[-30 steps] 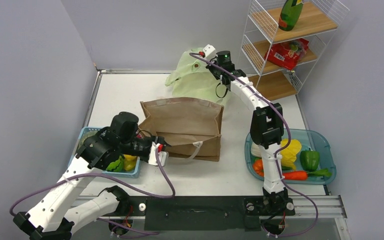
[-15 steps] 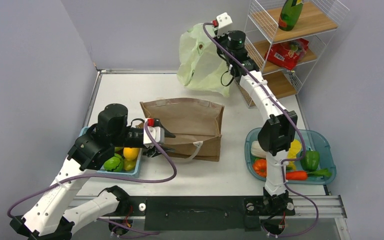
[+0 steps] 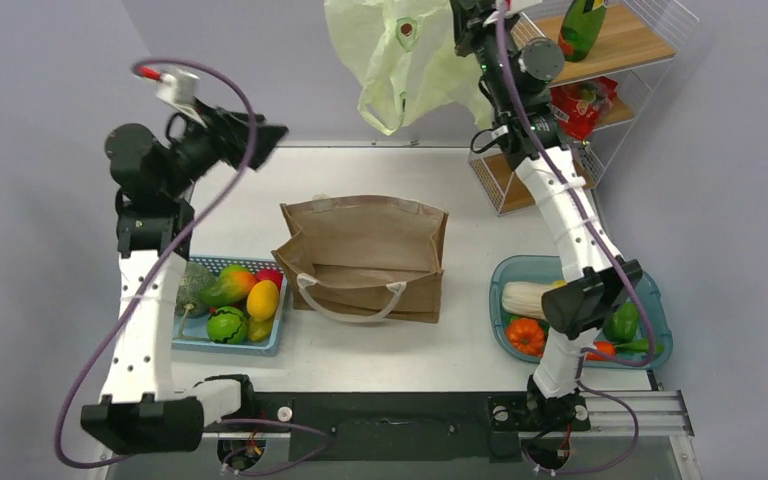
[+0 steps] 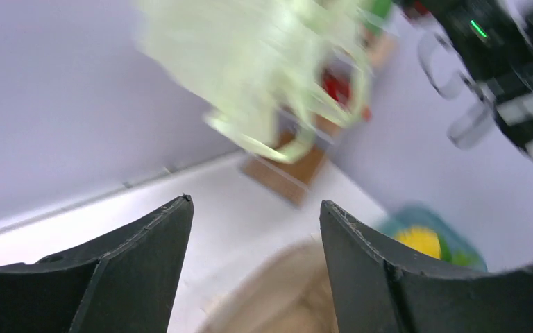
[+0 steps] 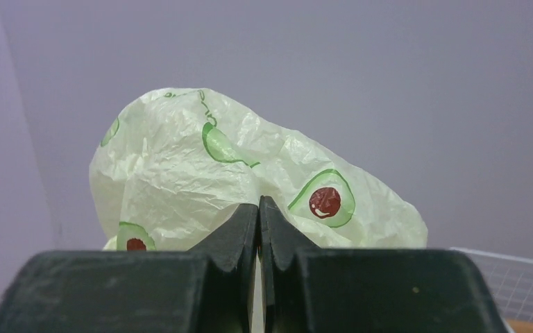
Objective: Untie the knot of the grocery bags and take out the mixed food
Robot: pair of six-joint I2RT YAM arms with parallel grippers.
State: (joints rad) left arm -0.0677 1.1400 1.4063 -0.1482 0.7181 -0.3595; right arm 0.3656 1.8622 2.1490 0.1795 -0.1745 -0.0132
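My right gripper (image 3: 457,22) is raised high at the back and shut on the pale green plastic bag (image 3: 400,55). The bag hangs in the air with a loose loop handle (image 3: 385,115) dangling. No tied knot shows. In the right wrist view the fingers (image 5: 259,205) pinch the crinkly avocado-print bag (image 5: 250,159). My left gripper (image 3: 265,132) is open and empty, lifted above the table's left side. Its view is blurred and shows the plastic bag (image 4: 264,62) ahead. The brown paper bag (image 3: 365,255) stands open mid-table. A mango (image 3: 228,285) and a round green fruit (image 3: 226,325) lie in the blue basket (image 3: 275,335).
A teal tray (image 3: 650,290) at the right holds a white cabbage (image 3: 532,297), a ribbed orange tomato (image 3: 526,335) and peppers. A wire shelf (image 3: 650,45) at the back right carries a dark green bottle (image 3: 580,28) and a red packet (image 3: 572,108). Walls close in on three sides.
My right arm has lifted the plastic bag from the table to high in the air. My left arm has swung up and away from the paper bag's front.
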